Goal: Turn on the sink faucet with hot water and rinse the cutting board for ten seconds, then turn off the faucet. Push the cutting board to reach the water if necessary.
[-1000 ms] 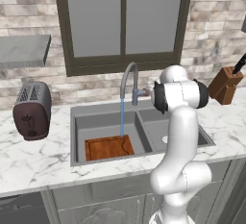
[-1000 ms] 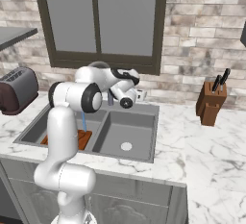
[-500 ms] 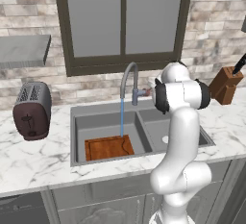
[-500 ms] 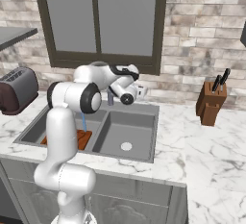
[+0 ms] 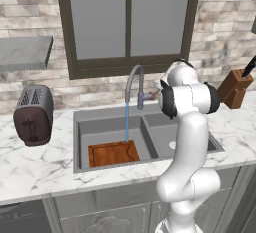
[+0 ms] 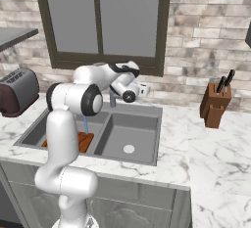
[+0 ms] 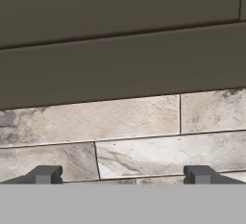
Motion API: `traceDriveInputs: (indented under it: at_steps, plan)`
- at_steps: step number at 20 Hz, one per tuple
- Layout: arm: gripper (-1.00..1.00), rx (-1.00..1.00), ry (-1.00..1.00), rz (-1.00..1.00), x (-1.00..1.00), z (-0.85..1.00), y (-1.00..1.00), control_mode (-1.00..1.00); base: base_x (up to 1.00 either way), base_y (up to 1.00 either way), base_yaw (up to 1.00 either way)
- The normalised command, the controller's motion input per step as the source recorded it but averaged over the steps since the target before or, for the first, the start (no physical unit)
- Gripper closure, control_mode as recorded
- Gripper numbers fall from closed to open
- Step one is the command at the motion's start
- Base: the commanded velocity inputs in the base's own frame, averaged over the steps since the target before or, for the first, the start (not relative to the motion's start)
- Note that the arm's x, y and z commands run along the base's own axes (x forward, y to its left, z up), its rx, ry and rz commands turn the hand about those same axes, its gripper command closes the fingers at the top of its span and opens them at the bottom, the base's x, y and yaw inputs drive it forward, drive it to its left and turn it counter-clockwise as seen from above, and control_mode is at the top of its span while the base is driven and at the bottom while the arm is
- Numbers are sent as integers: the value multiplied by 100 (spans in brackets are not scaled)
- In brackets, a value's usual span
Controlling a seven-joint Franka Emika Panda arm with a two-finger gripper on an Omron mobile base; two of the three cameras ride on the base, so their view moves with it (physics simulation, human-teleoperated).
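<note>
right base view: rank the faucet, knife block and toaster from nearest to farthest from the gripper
1. The sink faucet, right beside the open gripper, just to its left behind the sink.
2. The knife block, off to the right on the counter.
3. The toaster, far left on the counter, across the sink.

The sink faucet (image 5: 134, 83) is showing as smooth grey metal with a dull sheen. The sink (image 5: 100, 125) is presenting a matt grey finish, possibly steel. The cutting board (image 5: 113, 153) is appearing as reddish-brown wood, looking wet-glossy under the water (image 5: 126, 122). The counter (image 5: 35, 162) is reading as polished white marble. The wall tiles (image 7: 144, 146) are looking like rough, matt stone.
</note>
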Motion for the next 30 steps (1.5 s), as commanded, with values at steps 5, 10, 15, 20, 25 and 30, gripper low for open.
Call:
traceDriveInputs:
  at_steps: [5, 10, 15, 20, 25, 30]
  plan:
    - [-100, 0, 9, 0, -21, 0, 0, -100, 0, 0, 0]
    - [-100, 1, 13, 0, -11, 5, -3, -100, 0, 0, 0]
    - [-100, 0, 16, 0, -2, 8, -7, -100, 0, 0, 0]
    - [-100, 0, 14, 0, 0, 1, -13, -100, 0, 0, 0]
    - [-100, 0, 5, 1, 0, 0, -20, -100, 0, 0, 0]
    - [-100, 0, 0, 0, 0, 0, -4, -100, 0, 0, 0]
